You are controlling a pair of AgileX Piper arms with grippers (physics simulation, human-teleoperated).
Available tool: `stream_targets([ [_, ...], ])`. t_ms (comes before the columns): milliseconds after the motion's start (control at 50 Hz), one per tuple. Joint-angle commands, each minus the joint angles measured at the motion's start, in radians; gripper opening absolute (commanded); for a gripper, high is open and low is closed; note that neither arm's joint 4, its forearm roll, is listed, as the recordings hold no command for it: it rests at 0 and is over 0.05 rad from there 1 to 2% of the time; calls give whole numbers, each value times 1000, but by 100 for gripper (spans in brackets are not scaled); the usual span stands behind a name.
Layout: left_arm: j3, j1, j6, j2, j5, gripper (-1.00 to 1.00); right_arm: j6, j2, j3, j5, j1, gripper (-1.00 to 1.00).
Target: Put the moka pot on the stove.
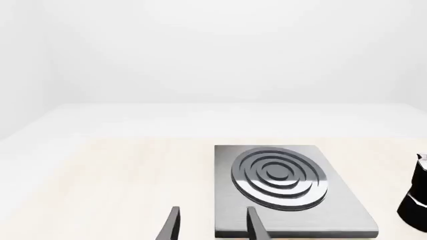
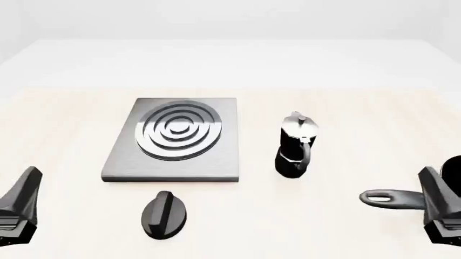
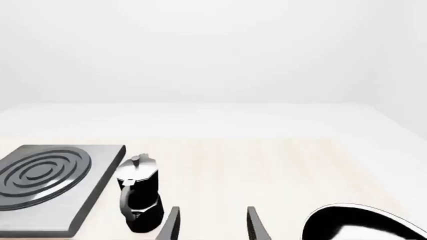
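Your moka pot [image 2: 296,144] stands upright on the bench [image 2: 346,108], just right of the stove [image 2: 216,156], so the right gripper [image 3: 212,225] is closer; both it and the left gripper [image 1: 212,225] have fingers spread, empty.

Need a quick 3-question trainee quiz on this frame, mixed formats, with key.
1. True or false: the moka pot already stands on the stove.
2. In the front view, what lies just in front of the stove? A) knob B) spoon C) cup
3. Fill in: both the left gripper and the right gripper are open and hold ____.

Key: 1 false, the pot stands on the table right of the stove. 2 A, the knob. 3 nothing.
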Motion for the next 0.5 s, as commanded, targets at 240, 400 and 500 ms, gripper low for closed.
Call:
stream_targets([
  [240, 0, 0, 0, 0, 0, 100, -9, 90, -9, -75, 50, 100],
  [400, 0, 0, 0, 0, 0, 100, -12, 132, -18, -112, 76, 100],
  [500, 0, 0, 0, 0, 0, 100, -12, 152, -17, -130, 93, 100],
])
